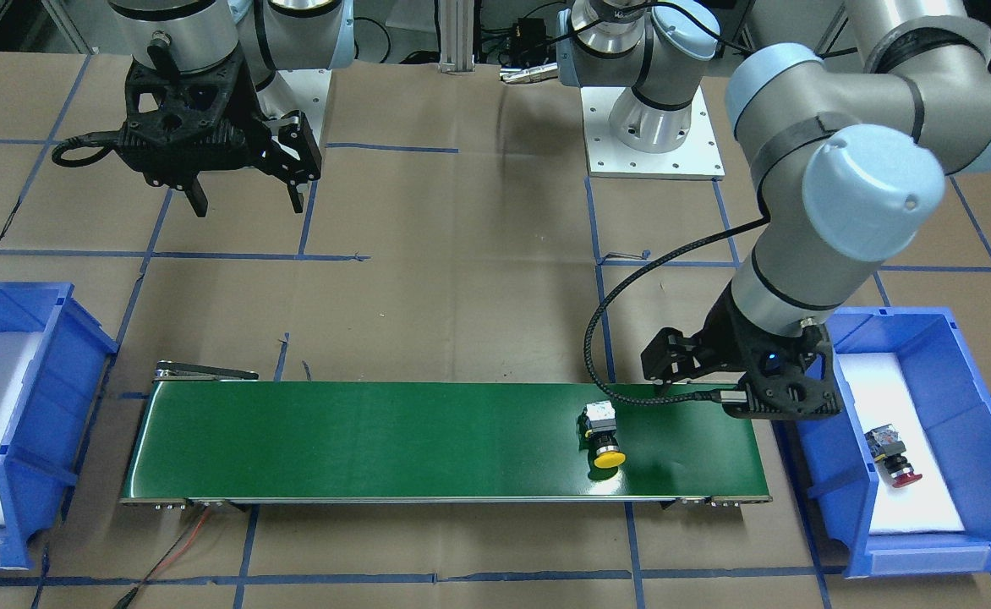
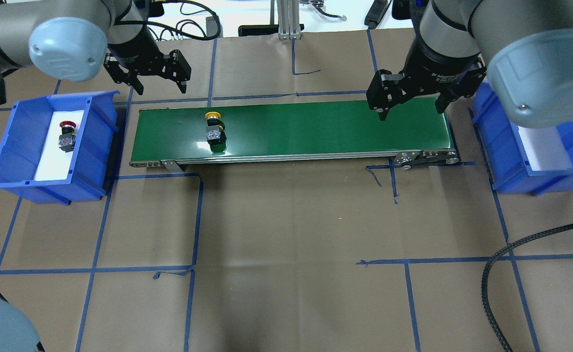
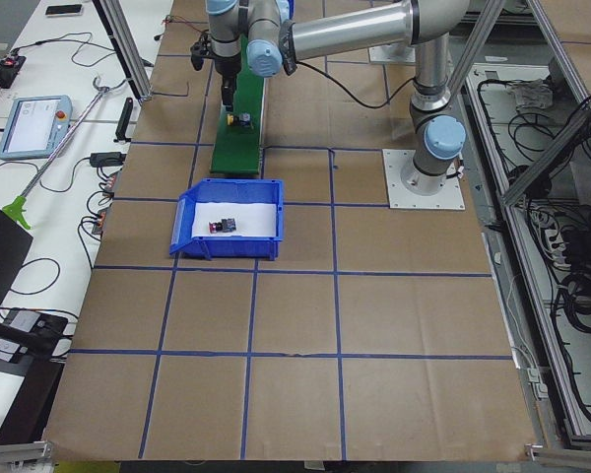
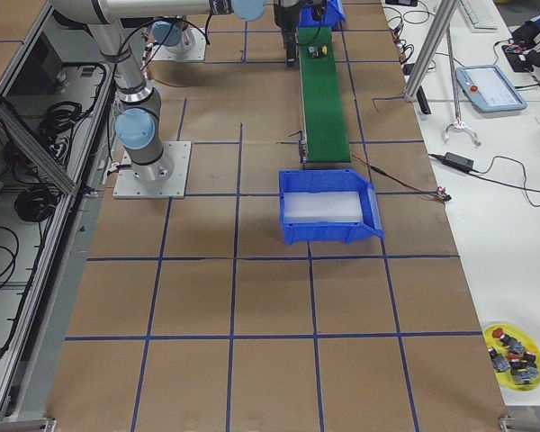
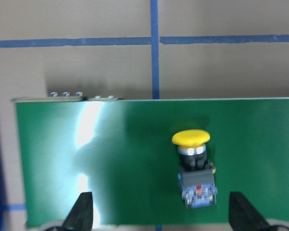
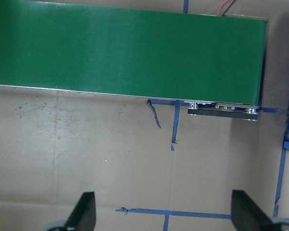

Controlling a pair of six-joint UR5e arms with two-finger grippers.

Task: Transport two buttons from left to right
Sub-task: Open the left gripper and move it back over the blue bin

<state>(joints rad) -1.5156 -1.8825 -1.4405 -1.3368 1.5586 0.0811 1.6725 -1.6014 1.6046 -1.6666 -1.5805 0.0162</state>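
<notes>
Left wrist-mounted view is showing the left gripper (image 5: 160, 202) hovering with its jaws spread wide and gripping nothing. Just ahead of them, inside their span but closer to one finger (image 5: 242, 211), the yellow button (image 5: 195, 168) is lying on its side on the green belt (image 5: 53, 159), cap pointing away. It is probably light, rigid plastic. The domed cap looks smooth and likely to slip, so the squared grey block or the black collar is looking like the safer hold. Its block is showing red and blue specks but no readable label.

Off to the side of those jaws, the red button (image 2: 66, 136) is waiting in the blue bin (image 2: 17, 146). Far along the belt, the right gripper (image 2: 411, 110) is hanging wide open and empty, no button near its jaws. White lettering on its wrist is too small to read.
</notes>
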